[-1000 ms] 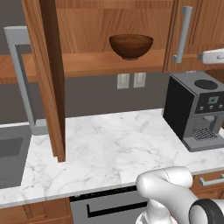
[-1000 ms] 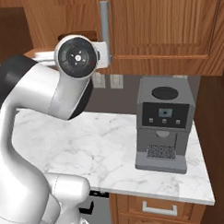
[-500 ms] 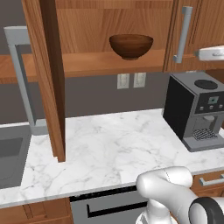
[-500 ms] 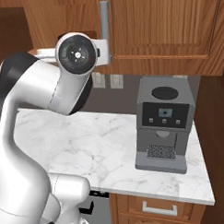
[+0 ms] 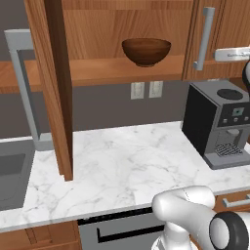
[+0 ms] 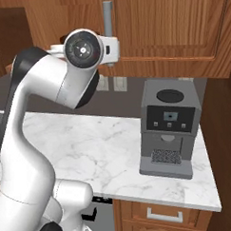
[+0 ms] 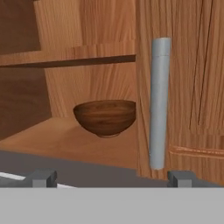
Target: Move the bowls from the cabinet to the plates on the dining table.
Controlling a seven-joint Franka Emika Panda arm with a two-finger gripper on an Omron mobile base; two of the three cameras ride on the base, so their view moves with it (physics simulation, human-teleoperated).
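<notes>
The dark brown wooden bowl (image 5: 146, 51) (image 7: 105, 117) stands upright on the lower shelf of the open wooden cabinet (image 5: 102, 73). My gripper (image 7: 111, 178) is open and holds nothing; its two fingertips (image 7: 41, 177) are spread wide. It hovers in front of the shelf, well short of the bowl and a little to its right. My hand (image 5: 234, 53) (image 6: 112, 48) is level with the closed right door. The white bowl with blue patterning, the plates and the dining table are out of view.
The closed door's grey bar handle (image 7: 159, 103) (image 5: 204, 39) stands just right of the bowl. The left door (image 5: 53, 88) hangs open over the marble counter (image 5: 122, 161). A black coffee machine (image 5: 219, 122) (image 6: 170, 129) sits at the counter's right. A sink (image 5: 10, 171) lies left.
My hand has risen slightly in front of the cabinet. The wooden bowl has not moved.
</notes>
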